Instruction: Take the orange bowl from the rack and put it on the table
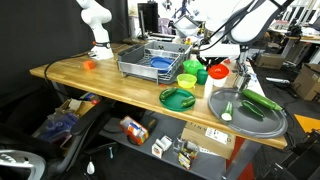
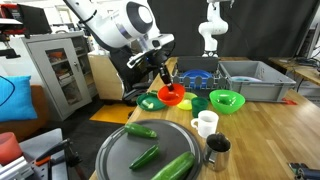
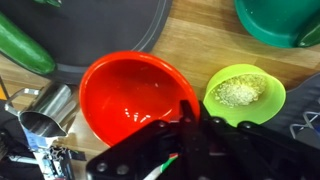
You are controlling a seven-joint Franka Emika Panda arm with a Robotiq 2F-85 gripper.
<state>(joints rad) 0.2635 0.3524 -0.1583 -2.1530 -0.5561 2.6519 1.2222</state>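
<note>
End effector (image 3: 190, 125) closed on orange bowl (image 3: 128, 95) rim, centre frame.
Bowl already out of rack (image 1: 135, 60), low over counter (image 1: 90, 76) beside green bowl (image 3: 245, 95); set-down and release left.

One orange bowl (image 2: 170, 96), one green bowl, one yellow bowl, three cucumbers (image 2: 146, 156), one mug (image 2: 205, 123)

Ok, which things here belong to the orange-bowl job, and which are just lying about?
Job: orange bowl, rack, table, end effector at the bowl's rim.
Lying about: green bowl, yellow bowl, green plate, round tray, cucumbers, white mug, metal cup.
</note>
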